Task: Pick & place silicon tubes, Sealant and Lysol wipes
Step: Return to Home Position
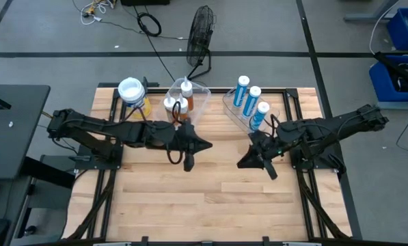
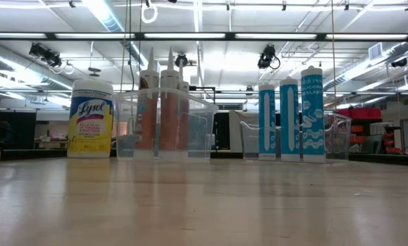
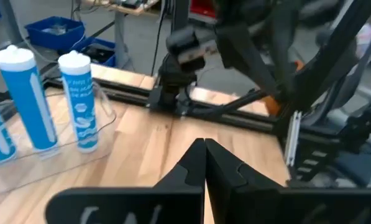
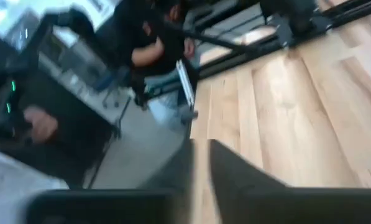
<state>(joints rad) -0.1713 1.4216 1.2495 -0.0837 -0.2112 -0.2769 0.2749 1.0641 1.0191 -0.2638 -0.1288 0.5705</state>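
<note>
Wipes canister (image 2: 91,117) stands on the table (image 1: 210,212), just left of the left bin (image 2: 198,130), where orange tubes (image 2: 168,102) stand upright. Left gripper (image 3: 204,149) hangs empty, fingers pressed together, mid-table before that bin. Blue tubes (image 1: 251,99) fill the right bin (image 2: 337,133). Right gripper (image 4: 201,155) is nearby, empty, nearly closed. Best retreat looks like: rise first, then draw back, clear of both rims.

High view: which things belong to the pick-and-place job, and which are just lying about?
Job: Lysol wipes; orange tubes in the left clear bin; blue tubes in the right clear bin.
Lying about: fan; floor cables; blue crates.
</note>
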